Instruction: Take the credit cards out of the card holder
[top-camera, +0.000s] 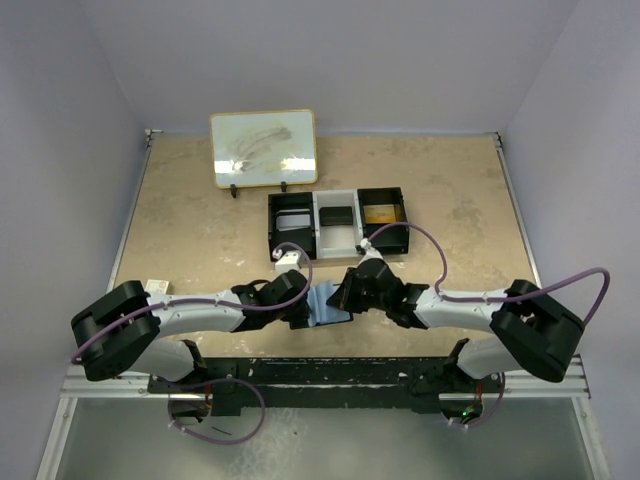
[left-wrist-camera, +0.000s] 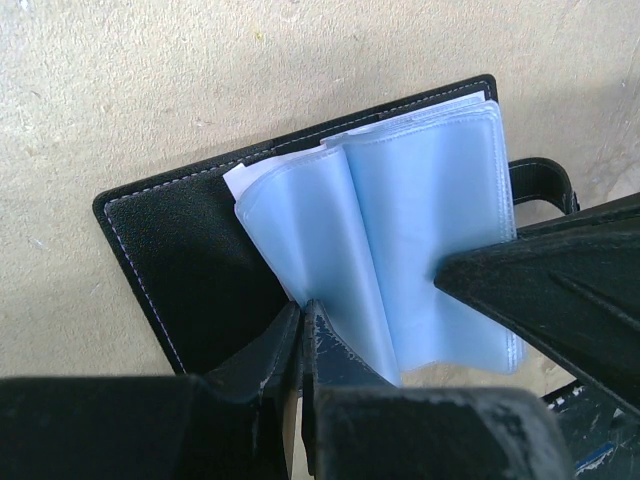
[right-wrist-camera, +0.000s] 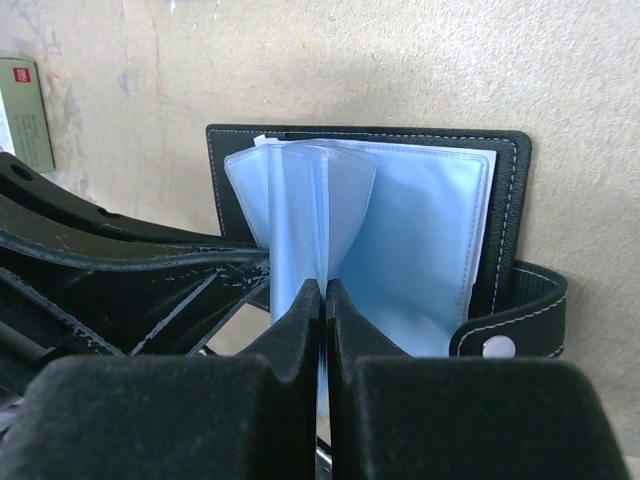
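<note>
A beige, speckled table (top-camera: 200, 230) is shown. Toward its far edge a small whiteboard (top-camera: 263, 148) is propped on two black feet. Just nearer, a black-and-white three-compartment tray (top-camera: 338, 222) is set. At the near middle the black card holder (top-camera: 322, 304) is laid open, its blue sleeves fanned upward. A small pale box (top-camera: 157, 286) is seen near the left edge.

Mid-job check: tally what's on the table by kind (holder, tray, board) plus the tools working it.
card holder: 1
three-compartment tray: 1
whiteboard: 1
tools: 2, the left tool and the right tool, each pinched on the holder's blue sleeves
Total: 5
</note>
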